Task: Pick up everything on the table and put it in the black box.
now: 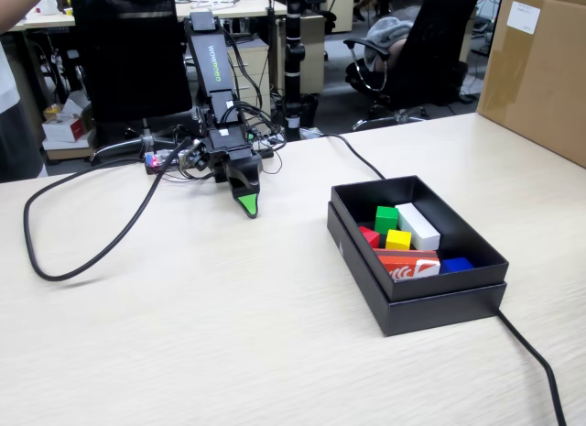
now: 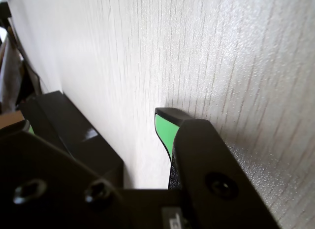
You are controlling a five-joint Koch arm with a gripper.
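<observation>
Nearest us in the fixed view, the black box (image 1: 430,302) sits on the pale table (image 1: 183,334), toward the right. Inside it we see the yellow cube (image 1: 398,239), the red cube (image 1: 369,235) just left of it and the green cube (image 1: 386,218) behind them, packed beside a long white block (image 1: 418,225), an orange-red carton (image 1: 408,264) and a small blue piece (image 1: 456,264). We find no cube left on the bare table, so we judge the task essentially done. Farther back and to the left, the gripper (image 1: 247,204) hangs close above the table with its green-lined tip pointing down. The box and its cubes lie to the right of the fingers and nearer the camera, well apart from them. In the wrist view only one green-padded finger shows in full (image 2: 165,130), and a dark block at the left hides the rest, so we cannot tell whether the fingers are apart or together; we see nothing between them. Any further move would be a retreat, not a reach.
</observation>
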